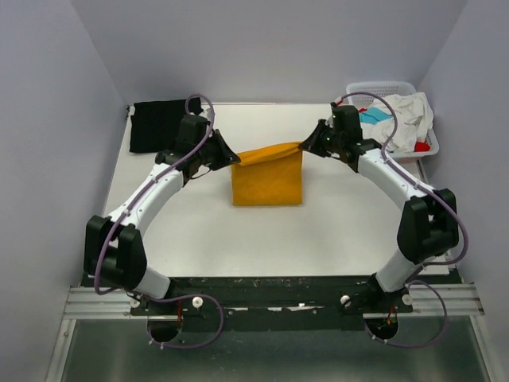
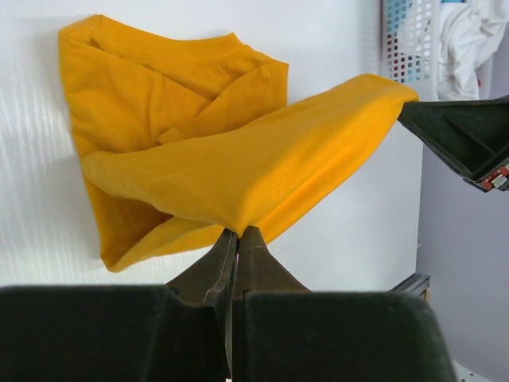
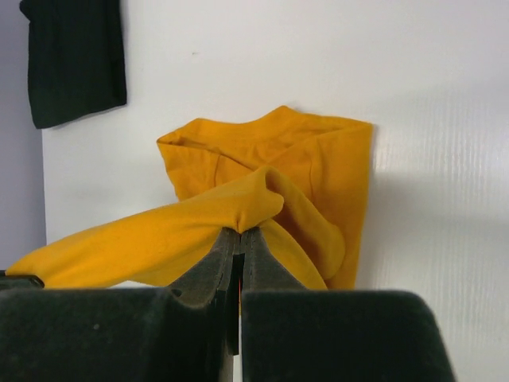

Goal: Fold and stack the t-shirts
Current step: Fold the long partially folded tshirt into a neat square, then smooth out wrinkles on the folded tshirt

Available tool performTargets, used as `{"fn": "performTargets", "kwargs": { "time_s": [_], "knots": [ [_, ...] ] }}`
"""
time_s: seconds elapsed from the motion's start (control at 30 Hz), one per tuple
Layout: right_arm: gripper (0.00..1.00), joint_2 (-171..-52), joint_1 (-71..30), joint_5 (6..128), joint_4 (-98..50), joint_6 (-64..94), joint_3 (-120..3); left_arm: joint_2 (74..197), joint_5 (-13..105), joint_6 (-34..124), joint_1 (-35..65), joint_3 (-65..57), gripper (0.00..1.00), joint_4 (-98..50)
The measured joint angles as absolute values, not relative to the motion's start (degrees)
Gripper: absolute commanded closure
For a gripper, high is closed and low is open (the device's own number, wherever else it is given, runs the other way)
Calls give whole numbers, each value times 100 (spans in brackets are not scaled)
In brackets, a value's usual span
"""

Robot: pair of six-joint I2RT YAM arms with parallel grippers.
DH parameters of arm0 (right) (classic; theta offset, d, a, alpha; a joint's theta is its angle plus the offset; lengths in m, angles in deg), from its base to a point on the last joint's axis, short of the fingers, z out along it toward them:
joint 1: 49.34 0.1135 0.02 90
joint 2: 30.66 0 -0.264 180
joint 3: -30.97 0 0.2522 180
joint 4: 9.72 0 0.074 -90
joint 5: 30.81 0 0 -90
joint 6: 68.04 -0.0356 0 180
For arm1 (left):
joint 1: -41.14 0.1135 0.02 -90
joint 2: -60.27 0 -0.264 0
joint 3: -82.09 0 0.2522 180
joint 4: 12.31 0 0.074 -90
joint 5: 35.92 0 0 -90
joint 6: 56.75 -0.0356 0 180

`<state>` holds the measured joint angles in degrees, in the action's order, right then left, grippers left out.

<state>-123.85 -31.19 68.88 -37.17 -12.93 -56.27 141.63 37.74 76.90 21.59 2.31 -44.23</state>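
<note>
From above, the mustard-orange t-shirt [image 1: 268,179] lies on the table [image 1: 334,231], its far edge lifted taut between the left gripper [image 1: 231,157] and right gripper [image 1: 306,145], each clenched on a corner; pulling wider could yank it free. The left wrist view shows only a thin pinch of cloth, so a slip would drop the fold. In the right wrist view the corner is bunched, possibly catching extra layers, so the fold may land crooked

white arm links [image 1: 151,195] with black joints [image 1: 119,251], looping lilac cables [image 1: 203,97], black wedge-shaped gripper fingers [image 2: 208,278].
</note>
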Motion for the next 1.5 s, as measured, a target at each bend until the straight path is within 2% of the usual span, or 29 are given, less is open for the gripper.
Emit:
{"fn": "performTargets", "kwargs": {
  "time_s": [0.37,0.4,0.47,0.57,0.6,0.63,0.7,0.73,0.77,0.8,0.83,1.0,1.23,1.5],
  "knots": [
    [99,-13950,-3287,7131,-3167,-1289,-6372,16054,3448,7419,2734,-1242,100,-4650],
    [97,-14092,-3296,7152,-3118,-1287,-6468,16220,3426,7402,2773,-1391,99,-4689],
    [96,-14376,-3309,7170,-3038,-1289,-6647,16587,3385,7356,2839,-1708,90,-4772],
    [96,-14734,-3333,7142,-2994,-1296,-6824,17144,3317,7312,2911,-2158,86,-4925],
    [93,-14804,-3336,7104,-2992,-1302,-6842,17332,3278,7293,2931,-2294,82,-4958],
    [80,-14887,-3338,7019,-2994,-1313,-6877,17468,3256,7284,2942,-2403,74,-4995],
    [42,-15001,-3351,6820,-3005,-1333,-6934,17826,3241,7234,2972,-2816,51,-5170],
    [27,-15036,-3364,6755,-3009,-1381,-6962,17973,3234,7210,2985,-2997,45,-5262],
    [9,-15067,-3377,6683,-3020,-1394,-7010,18152,3234,7172,2998,-3264,31,-5367],
    [1,-15097,-3397,6608,-3064,-1365,-7093,18259,3234,7137,3014,-3443,5,-5465],
    [0,-15123,-3414,6582,-3156,-1274,-7237,18296,3234,7142,3018,-3520,2,-5531],
    [0,-14994,-3447,6477,-3331,-1112,-7524,17959,3072,6974,3014,-3330,1,-5649],
    [0,-14240,-3447,7520,-2524,-1407,-6396,17238,2235,6958,2771,-2989,1,-5260],
    [0,-14957,-3443,8543,-1302,-2168,-6442,18427,1566,7234,2625,-3717,1,-4954]
  ]
}}
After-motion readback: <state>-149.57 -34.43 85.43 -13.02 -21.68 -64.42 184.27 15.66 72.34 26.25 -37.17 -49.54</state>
